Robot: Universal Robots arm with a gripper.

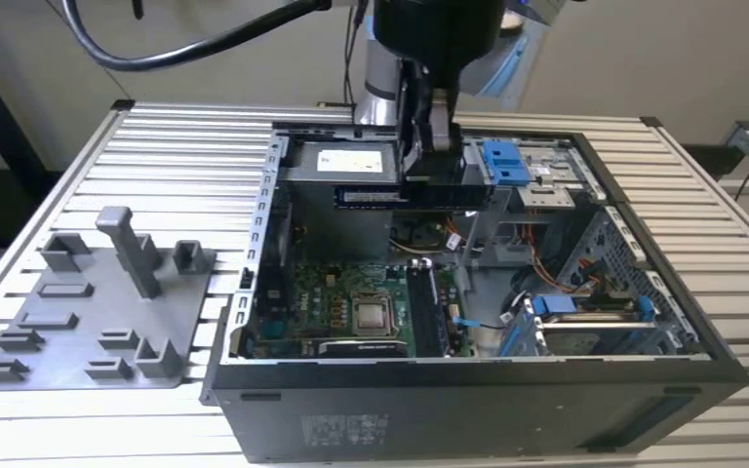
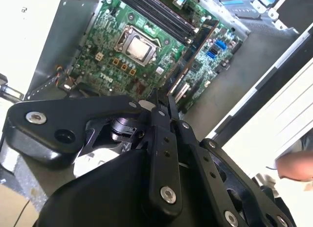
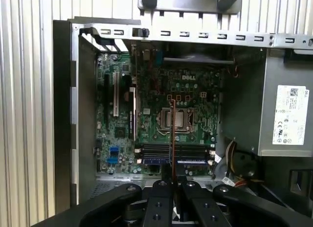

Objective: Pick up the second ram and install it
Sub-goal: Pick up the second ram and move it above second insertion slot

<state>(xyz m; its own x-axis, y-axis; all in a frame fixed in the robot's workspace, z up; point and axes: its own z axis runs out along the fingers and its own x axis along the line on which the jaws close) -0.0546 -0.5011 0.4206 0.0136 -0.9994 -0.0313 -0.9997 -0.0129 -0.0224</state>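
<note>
The black two-fingered gripper [image 1: 435, 178] is clamped on the second ram [image 1: 372, 196], a long, thin, dark memory stick with a bluish-white label. It holds the stick level in the air above the open dark metal computer case [image 1: 479, 409], which stands on the white slatted table [image 1: 192, 146]. In both wrist views the stick shows edge-on between the fingers, over the green motherboard [image 3: 195, 90].

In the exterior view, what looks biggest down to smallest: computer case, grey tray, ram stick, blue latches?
Largest: the computer case.
Then the grey tray.
The ram stick and blue latches look about alike: stick longer, latches wider, so I won't rank them.
</note>
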